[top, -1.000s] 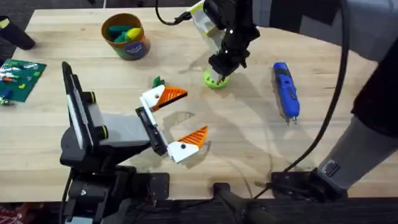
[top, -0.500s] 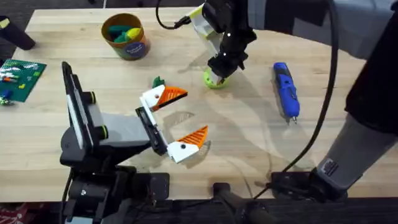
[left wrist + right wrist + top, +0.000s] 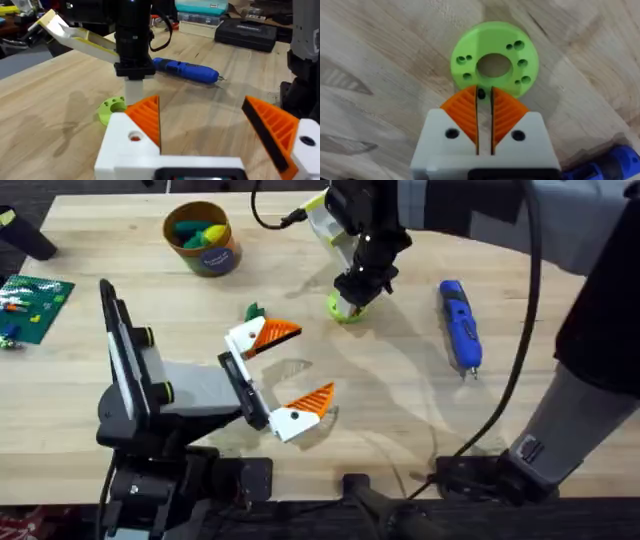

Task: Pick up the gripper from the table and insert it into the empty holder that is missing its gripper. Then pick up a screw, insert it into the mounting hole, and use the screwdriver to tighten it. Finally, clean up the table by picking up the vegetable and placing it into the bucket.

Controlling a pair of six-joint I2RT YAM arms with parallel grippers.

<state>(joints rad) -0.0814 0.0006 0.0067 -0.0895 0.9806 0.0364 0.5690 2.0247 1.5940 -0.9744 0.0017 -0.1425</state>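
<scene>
A: What is the right tool [image 3: 484, 102] doing?
B: It has its fingers around 1 tiny dark screw [image 3: 481, 93] over the green dish [image 3: 495, 60] on the table [image 3: 400, 390].
A: And the left tool [image 3: 290, 375]?
B: It is sitting spread wide.

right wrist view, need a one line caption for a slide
Right gripper, orange pads nearly closed on a tiny dark screw, above the lime-green dish.

I see a lime-green dish [image 3: 494, 65], a blue screwdriver [image 3: 460, 323], white fingers with ribbed orange pads [image 3: 507, 112], and what looks like an orange-brown bucket [image 3: 204, 238].
</scene>
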